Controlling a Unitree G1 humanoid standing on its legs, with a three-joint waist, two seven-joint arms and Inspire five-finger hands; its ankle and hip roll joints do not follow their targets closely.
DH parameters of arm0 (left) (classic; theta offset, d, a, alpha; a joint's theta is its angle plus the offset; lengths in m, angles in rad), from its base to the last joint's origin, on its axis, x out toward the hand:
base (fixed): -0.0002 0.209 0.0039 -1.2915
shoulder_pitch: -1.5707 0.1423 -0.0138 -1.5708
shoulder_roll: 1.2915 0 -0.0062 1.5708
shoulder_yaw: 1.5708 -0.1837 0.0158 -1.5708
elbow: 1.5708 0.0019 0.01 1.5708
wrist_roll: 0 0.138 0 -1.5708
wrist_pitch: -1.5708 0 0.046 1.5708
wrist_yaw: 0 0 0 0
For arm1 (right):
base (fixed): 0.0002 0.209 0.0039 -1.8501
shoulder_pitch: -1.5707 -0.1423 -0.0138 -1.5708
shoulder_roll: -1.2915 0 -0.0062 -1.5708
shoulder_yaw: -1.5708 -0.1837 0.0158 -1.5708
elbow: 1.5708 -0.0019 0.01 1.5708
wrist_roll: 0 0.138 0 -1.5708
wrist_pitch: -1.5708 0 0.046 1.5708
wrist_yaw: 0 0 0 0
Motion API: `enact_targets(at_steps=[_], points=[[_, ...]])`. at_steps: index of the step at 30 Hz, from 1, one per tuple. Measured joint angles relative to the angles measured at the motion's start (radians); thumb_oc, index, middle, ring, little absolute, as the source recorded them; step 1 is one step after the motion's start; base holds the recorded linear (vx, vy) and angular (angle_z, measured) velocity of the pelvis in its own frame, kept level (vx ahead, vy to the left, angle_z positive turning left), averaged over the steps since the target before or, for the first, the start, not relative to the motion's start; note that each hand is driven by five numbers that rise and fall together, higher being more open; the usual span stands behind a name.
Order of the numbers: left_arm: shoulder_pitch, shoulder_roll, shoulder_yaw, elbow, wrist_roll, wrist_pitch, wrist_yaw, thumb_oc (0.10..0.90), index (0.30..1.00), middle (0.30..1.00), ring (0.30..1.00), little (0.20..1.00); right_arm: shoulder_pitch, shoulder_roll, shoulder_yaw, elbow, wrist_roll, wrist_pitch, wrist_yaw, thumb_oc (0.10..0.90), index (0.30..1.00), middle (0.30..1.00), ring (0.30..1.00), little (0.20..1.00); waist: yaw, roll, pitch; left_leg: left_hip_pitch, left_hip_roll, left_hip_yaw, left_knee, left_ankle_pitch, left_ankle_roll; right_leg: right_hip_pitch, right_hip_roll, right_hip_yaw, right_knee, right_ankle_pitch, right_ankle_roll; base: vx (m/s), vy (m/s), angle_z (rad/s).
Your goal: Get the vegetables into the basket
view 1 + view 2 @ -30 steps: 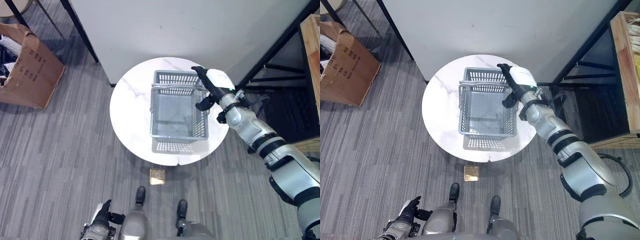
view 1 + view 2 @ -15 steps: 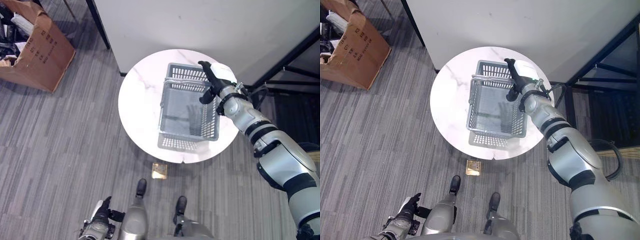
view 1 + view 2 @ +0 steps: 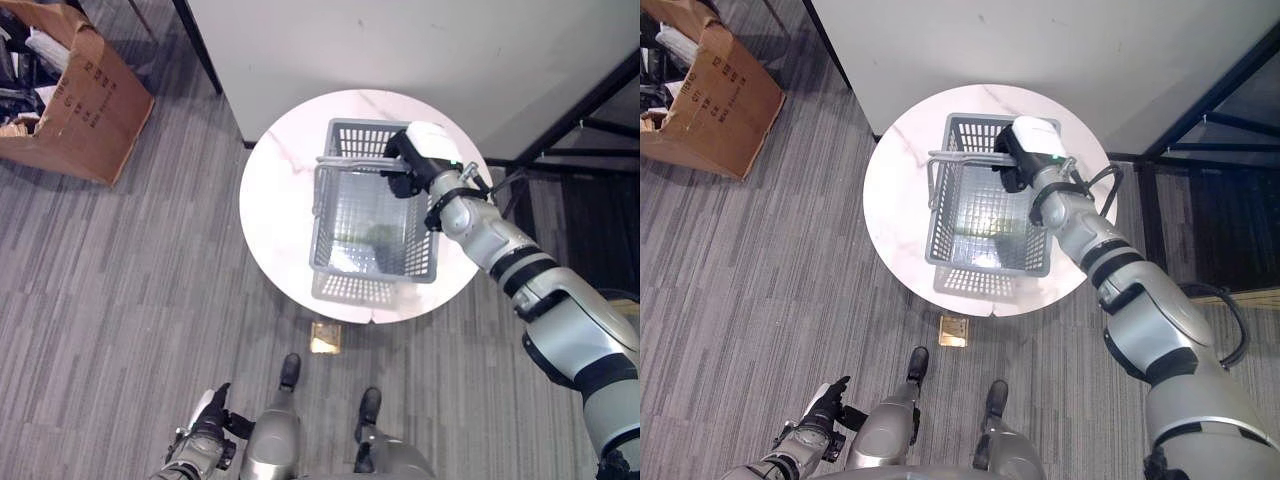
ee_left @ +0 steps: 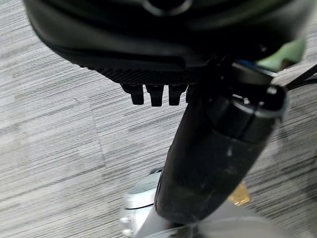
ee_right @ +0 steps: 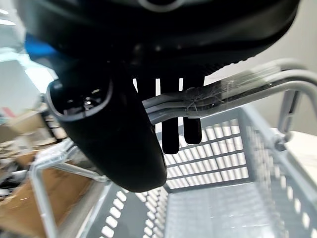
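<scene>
The right hand, which a second ago lay stretched along the grey basket's right rim, has now curled its fingers around the taped handles at the far end. The basket stands on the round white marble table; something greenish shows faintly inside, too unclear to name. The left hand hangs low with relaxed fingers, and the cardboard box's print is unreadable.

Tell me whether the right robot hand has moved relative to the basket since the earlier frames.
Yes. The right robot hand was stretched along the basket's right rim; now it has shifted inward over the far end, fingers curled on the handles.
</scene>
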Motion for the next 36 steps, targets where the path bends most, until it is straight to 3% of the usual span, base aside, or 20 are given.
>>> enact_targets(at_steps=[3, 5, 6, 8, 14, 21, 24, 26, 32, 34, 36], points=[[0.007, 0.001, 0.033, 0.001, 0.001, 0.010, -0.005, 0.900, 1.000, 1.000, 1.000, 1.000, 0.056, -0.072, 0.000, -0.138, -0.008, -0.022, 0.021, 0.400, 0.300, 0.300, 0.300, 0.300, -0.008, -0.005, -0.001, 0.022, 0.000, 0.008, 0.000, 0.000, 0.000, 0.019, -0.001, 0.006, 0.000, 0.000, 0.000, 0.05, 0.004, -0.06], [0.020, 0.000, 0.110, 0.004, 0.019, 0.020, -0.014, 0.900, 1.000, 1.000, 1.000, 1.000, 0.174, -0.102, -0.102, -0.268, -0.005, -0.025, 0.034, 0.400, 0.300, 0.300, 0.300, 0.300, -0.029, -0.015, -0.005, 0.041, 0.001, 0.009, -0.001, -0.001, 0.000, 0.037, 0.000, 0.009, 0.000, 0.000, 0.000, 0.05, -0.007, -0.09], [0.036, 0.001, 0.129, 0.008, 0.024, 0.026, -0.017, 0.900, 1.000, 1.000, 1.000, 1.000, 0.231, -0.123, -0.134, -0.345, -0.001, -0.030, 0.048, 0.400, 0.300, 0.300, 0.300, 0.300, -0.059, -0.024, -0.010, 0.050, 0.002, 0.018, -0.001, -0.002, 0.000, 0.039, -0.001, 0.022, 0.000, 0.000, 0.000, 0.05, -0.014, -0.15], [0.059, -0.004, 0.174, 0.007, 0.041, 0.032, -0.025, 0.900, 1.000, 1.000, 1.000, 1.000, 0.375, -0.149, -0.241, -0.477, 0.012, -0.042, 0.072, 0.400, 0.300, 0.300, 0.300, 0.300, -0.064, -0.027, -0.012, 0.065, 0.002, 0.033, -0.002, -0.004, 0.002, 0.049, -0.001, 0.032, 0.000, 0.000, 0.000, 0.04, -0.004, -0.21], [0.131, 0.000, 0.205, 0.028, 0.099, 0.053, -0.047, 0.900, 1.000, 1.000, 1.000, 1.000, 0.570, -0.262, -0.305, -0.639, 0.037, -0.083, 0.149, 0.400, 0.300, 0.300, 0.300, 0.300, -0.127, -0.031, -0.044, 0.105, 0.013, 0.068, -0.002, -0.013, 0.000, 0.068, 0.005, 0.068, 0.000, 0.012, -0.006, 0.00, -0.010, -0.20], [0.172, -0.018, 0.204, 0.043, 0.138, 0.062, -0.055, 0.900, 1.000, 1.000, 1.000, 1.000, 0.693, -0.301, -0.327, -0.672, 0.040, -0.106, 0.194, 0.400, 0.300, 0.300, 0.300, 0.300, -0.165, -0.010, -0.103, 0.116, 0.014, 0.118, -0.002, -0.018, 0.006, 0.053, 0.004, 0.115, 0.000, 0.026, -0.005, -0.01, 0.046, -0.21], [0.185, -0.022, 0.214, 0.040, 0.146, 0.061, -0.061, 0.900, 1.000, 1.000, 1.000, 1.000, 0.836, -0.318, -0.430, -0.693, 0.033, -0.118, 0.205, 0.400, 0.300, 0.300, 0.300, 0.300, -0.171, -0.008, -0.106, 0.138, 0.010, 0.160, -0.002, -0.031, 0.016, 0.044, 0.000, 0.157, 0.013, 0.029, -0.003, 0.00, 0.119, -0.40], [0.190, -0.022, 0.214, 0.046, 0.155, 0.061, -0.063, 0.900, 1.000, 1.000, 1.000, 1.000, 0.918, -0.340, -0.465, -0.687, 0.032, -0.117, 0.205, 0.400, 0.300, 0.300, 0.300, 0.300, -0.223, -0.005, -0.108, 0.151, -0.002, 0.184, -0.002, -0.039, 0.024, 0.041, -0.011, 0.183, 0.019, 0.033, 0.004, -0.02, 0.171, -0.45], [0.179, -0.021, 0.200, 0.042, 0.178, 0.047, -0.059, 0.900, 1.000, 1.000, 1.000, 1.000, 1.075, -0.294, -0.574, -0.647, -0.008, -0.121, 0.195, 0.400, 0.300, 0.300, 0.300, 0.300, -0.252, -0.007, -0.111, 0.170, -0.018, 0.275, -0.007, -0.053, 0.038, -0.005, -0.017, 0.257, 0.058, 0.045, 0.028, -0.11, 0.120, -0.41], [0.171, -0.016, 0.202, 0.042, 0.189, 0.046, -0.057, 0.900, 1.000, 1.000, 1.000, 1.000, 1.073, -0.287, -0.578, -0.636, -0.009, -0.118, 0.185, 0.400, 0.300, 0.300, 0.300, 0.300, -0.260, -0.012, -0.109, 0.161, -0.019, 0.312, -0.008, -0.061, 0.051, -0.040, -0.020, 0.294, 0.069, 0.057, 0.042, -0.20, 0.014, -0.63], [0.156, -0.007, 0.176, 0.030, 0.195, 0.045, -0.055, 0.900, 1.000, 1.000, 1.000, 1.000, 1.055, -0.278, -0.575, -0.625, -0.020, -0.118, 0.172, 0.400, 0.300, 0.300, 0.300, 0.300, -0.259, -0.020, -0.104, 0.144, -0.024, 0.357, -0.002, -0.054, 0.065, -0.089, 0.000, 0.299, 0.058, 0.131, 0.071, -0.19, 0.001, -0.91]])
